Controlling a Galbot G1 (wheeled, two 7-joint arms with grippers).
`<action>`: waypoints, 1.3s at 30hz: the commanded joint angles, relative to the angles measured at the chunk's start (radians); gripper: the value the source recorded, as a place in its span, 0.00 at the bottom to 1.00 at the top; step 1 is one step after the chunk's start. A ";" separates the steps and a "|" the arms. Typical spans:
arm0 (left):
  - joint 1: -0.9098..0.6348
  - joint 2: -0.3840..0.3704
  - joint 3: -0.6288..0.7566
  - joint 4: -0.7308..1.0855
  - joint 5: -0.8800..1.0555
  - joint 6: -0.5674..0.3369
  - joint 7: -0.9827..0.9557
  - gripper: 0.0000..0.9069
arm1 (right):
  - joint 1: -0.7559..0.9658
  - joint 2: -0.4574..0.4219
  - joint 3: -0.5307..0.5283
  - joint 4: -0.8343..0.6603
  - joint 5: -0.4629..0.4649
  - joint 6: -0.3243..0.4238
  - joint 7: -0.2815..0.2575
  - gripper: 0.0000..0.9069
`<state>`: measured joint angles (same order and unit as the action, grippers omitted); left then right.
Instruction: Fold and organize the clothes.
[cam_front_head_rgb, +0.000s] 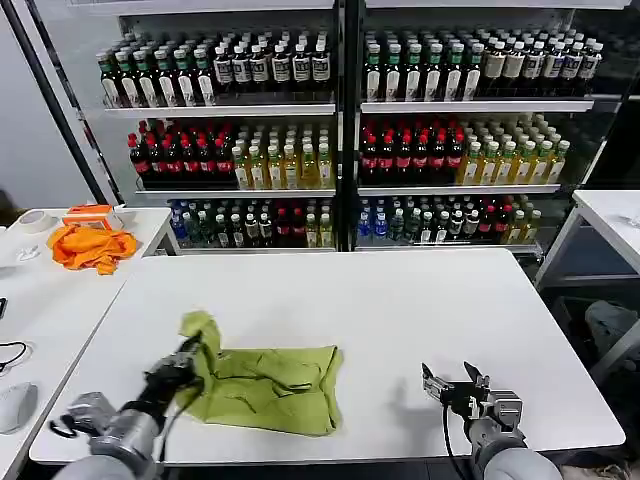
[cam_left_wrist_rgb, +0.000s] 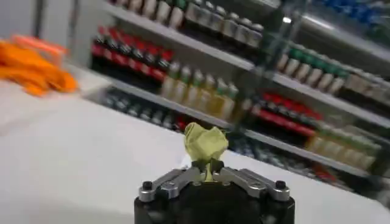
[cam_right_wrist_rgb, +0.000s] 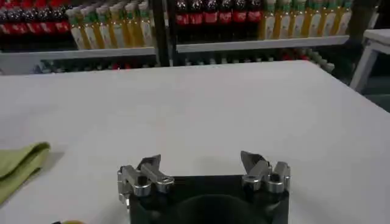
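Pinching the T-shirt (cam_front_head_rgb: 268, 385) corner, the left claw (cam_front_head_rgb: 190, 357) lifts it.

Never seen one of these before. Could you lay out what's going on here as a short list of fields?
Shirt: lime-green T-shirt, partly folded on white table
Left gripper: shut on a raised shirt corner
Right gripper: open, holding nothing, low over the table right of the shirt
Side table: orange cloth
Background: shelves of bottles
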<state>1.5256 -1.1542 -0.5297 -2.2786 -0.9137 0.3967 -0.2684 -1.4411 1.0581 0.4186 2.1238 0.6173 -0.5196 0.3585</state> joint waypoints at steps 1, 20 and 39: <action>-0.078 -0.112 0.356 0.065 0.066 0.003 0.011 0.02 | 0.002 -0.002 -0.002 -0.002 0.001 0.001 -0.001 1.00; -0.104 -0.152 0.334 0.110 0.267 -0.042 0.021 1.00 | 0.001 0.002 -0.018 -0.006 -0.001 0.007 -0.004 1.00; -0.006 -0.040 0.051 0.187 0.242 0.055 -0.057 1.00 | 0.021 -0.002 -0.024 -0.016 0.002 0.008 -0.008 1.00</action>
<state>1.4958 -1.2137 -0.4025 -2.1478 -0.6289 0.3983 -0.3069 -1.4205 1.0566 0.3952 2.1051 0.6185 -0.5118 0.3496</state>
